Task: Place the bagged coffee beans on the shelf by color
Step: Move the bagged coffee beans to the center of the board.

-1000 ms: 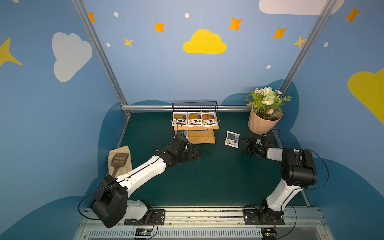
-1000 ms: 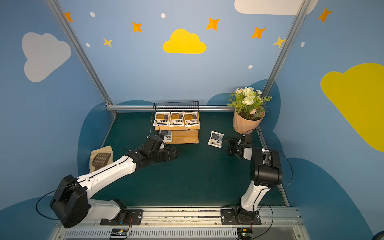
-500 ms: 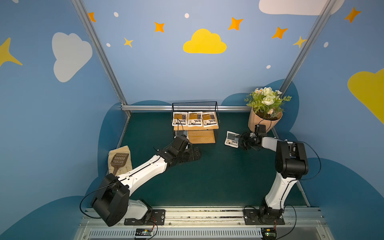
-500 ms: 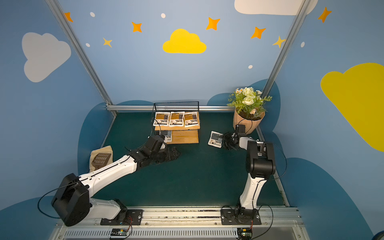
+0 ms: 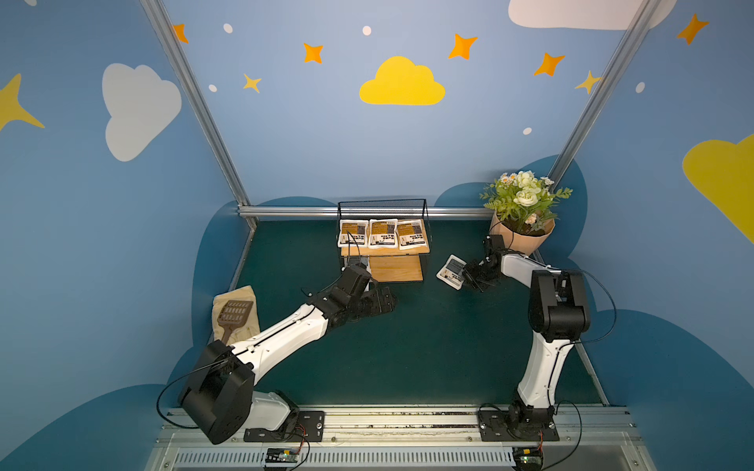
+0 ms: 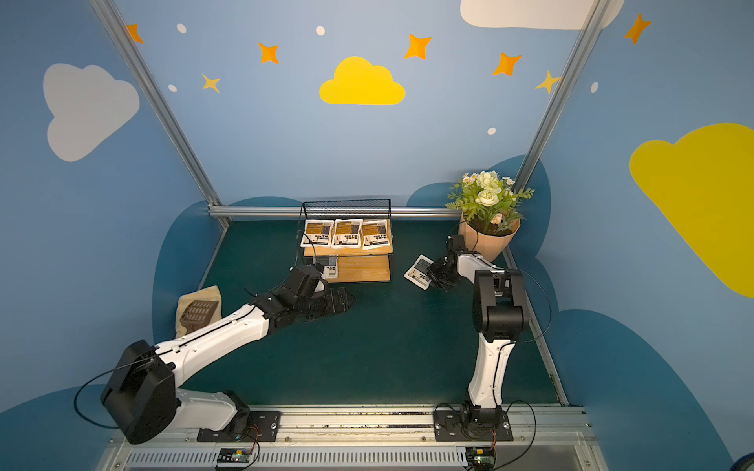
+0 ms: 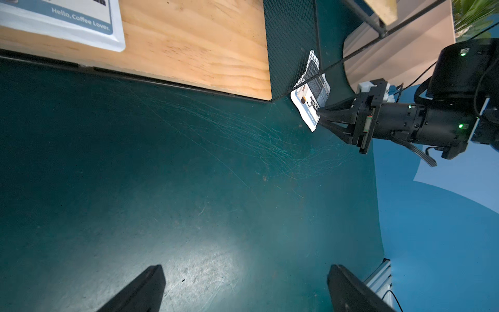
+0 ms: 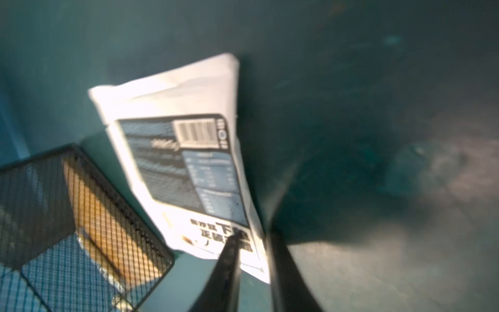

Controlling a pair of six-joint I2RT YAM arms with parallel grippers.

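Observation:
The shelf (image 5: 402,269) stands at the back centre in both top views, with three orange-label bagged coffee beans (image 5: 382,234) side by side on its upper board. A grey-blue bag (image 6: 329,265) lies at the left end of the lower board, also in the left wrist view (image 7: 67,24). A second grey-blue bag (image 5: 451,271) (image 8: 175,151) is right of the shelf, tilted. My right gripper (image 5: 469,274) (image 8: 253,251) is shut on its near edge, which the left wrist view confirms (image 7: 320,114). My left gripper (image 5: 389,299) (image 7: 245,278) hangs open over bare mat in front of the shelf.
A peach flower pot (image 5: 522,240) stands just behind my right wrist. A tan cloth with a brown grid tool (image 5: 236,314) lies at the mat's left edge. The shelf's mesh side (image 8: 40,189) is close beside the held bag. Metal rails (image 5: 387,420) run along the front.
My right gripper swung left from beside the pot to the loose grey-blue bag and shut on its edge. The left arm has barely moved.

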